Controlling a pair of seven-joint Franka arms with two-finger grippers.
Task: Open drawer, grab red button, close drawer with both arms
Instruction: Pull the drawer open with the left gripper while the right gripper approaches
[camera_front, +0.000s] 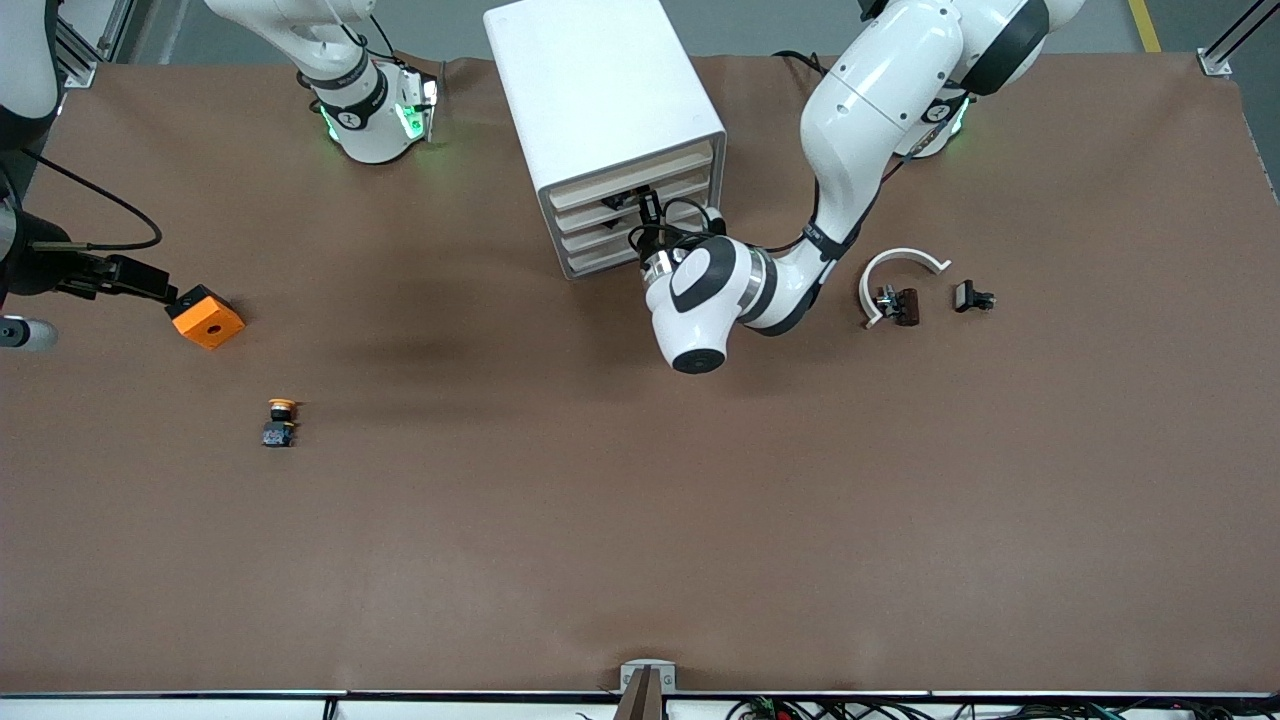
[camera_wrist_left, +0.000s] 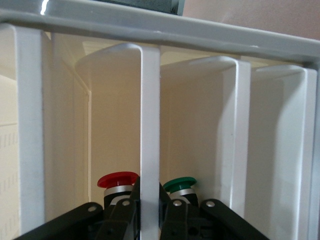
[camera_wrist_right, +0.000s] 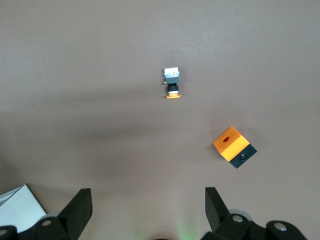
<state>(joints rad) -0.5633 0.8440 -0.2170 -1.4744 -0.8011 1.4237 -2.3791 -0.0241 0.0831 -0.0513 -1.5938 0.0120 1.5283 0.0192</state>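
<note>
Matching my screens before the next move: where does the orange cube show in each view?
Front view: orange cube at the right arm's end of the table, farther from the camera than the yellow button.
Left wrist view: not in it; the left gripper clamps the drawer.
Right wrist view: cube on the table, ahead of the open right gripper, beside the yellow button.
Shared landmark: the yellow button.
</note>
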